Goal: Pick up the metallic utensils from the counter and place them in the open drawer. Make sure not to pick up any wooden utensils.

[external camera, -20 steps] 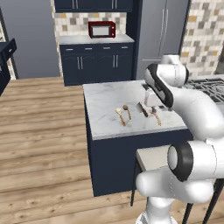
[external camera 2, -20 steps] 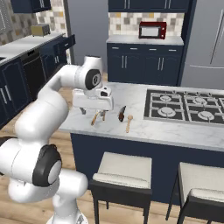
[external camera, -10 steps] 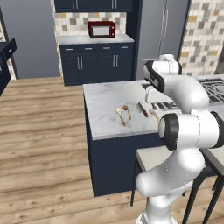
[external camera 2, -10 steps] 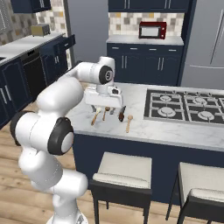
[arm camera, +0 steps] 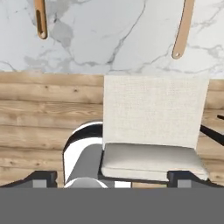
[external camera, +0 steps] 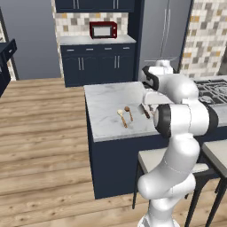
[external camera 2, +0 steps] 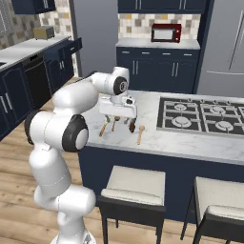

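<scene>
On the counter (external camera 2: 157,138), my gripper (external camera 2: 119,118) hangs open just above a row of utensils, fingers pointing down. A dark metallic utensil (external camera 2: 132,127) lies under its right finger and shows again as a dark metallic utensil (external camera: 145,111) beside the hand. A brown-handled utensil (external camera 2: 114,123) lies under the hand. Wooden utensils lie at both ends: a tan spoon (external camera 2: 103,127) on the left, another tan spoon (external camera 2: 140,135) on the right. In the hand view my gripper (arm camera: 111,177) is empty, with two tan handles (arm camera: 183,30) on the marble. The open drawer (external camera 2: 71,46) juts out far left.
A black gas hob (external camera 2: 200,114) takes up the counter's right part. Two stools (external camera 2: 133,183) stand against the counter's near side, and a beige stool seat (arm camera: 153,127) sits below the counter edge. A red microwave (external camera 2: 165,33) stands on the back worktop.
The arm has folded in closer and the hand has shifted a little to the right along the row of utensils. The jaws stay open and empty.
</scene>
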Available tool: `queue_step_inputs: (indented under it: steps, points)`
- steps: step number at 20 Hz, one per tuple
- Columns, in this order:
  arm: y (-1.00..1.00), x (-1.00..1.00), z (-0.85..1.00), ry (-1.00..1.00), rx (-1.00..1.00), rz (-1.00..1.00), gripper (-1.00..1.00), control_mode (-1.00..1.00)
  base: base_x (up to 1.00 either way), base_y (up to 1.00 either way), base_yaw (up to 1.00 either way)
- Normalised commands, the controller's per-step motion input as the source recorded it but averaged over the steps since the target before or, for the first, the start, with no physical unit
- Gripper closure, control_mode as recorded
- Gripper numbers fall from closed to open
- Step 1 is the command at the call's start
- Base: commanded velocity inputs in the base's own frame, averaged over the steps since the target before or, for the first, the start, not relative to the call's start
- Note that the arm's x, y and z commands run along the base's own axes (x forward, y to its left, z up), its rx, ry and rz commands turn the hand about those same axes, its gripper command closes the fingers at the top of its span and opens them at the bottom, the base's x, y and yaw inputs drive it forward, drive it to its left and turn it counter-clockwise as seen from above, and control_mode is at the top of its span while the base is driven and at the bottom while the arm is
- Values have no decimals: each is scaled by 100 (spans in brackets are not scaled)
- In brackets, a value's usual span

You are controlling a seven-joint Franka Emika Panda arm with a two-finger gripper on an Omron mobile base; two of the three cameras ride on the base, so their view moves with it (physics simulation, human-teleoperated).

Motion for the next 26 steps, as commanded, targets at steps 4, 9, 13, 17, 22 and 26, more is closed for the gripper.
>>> queue_step_inputs:
  steps: [4, 9, 13, 17, 22, 26]
  points:
    - [0, 49, -51, -18, 0, 0, -100, -100, 0, 0, 0]
    - [-15, 59, -43, -23, 0, 7, -100, -100, 0, 0, 0]
    - [-17, 48, -47, -19, -7, 8, -100, -100, 0, 0, 0]
    - [-3, 27, -34, -1, -13, 1, -100, -100, 0, 0, 0]
    - [1, 25, -12, 0, -8, 0, -100, -100, 0, 0, 0]
    - [0, 10, 0, 0, 0, 0, -100, -100, 0, 0, 0]
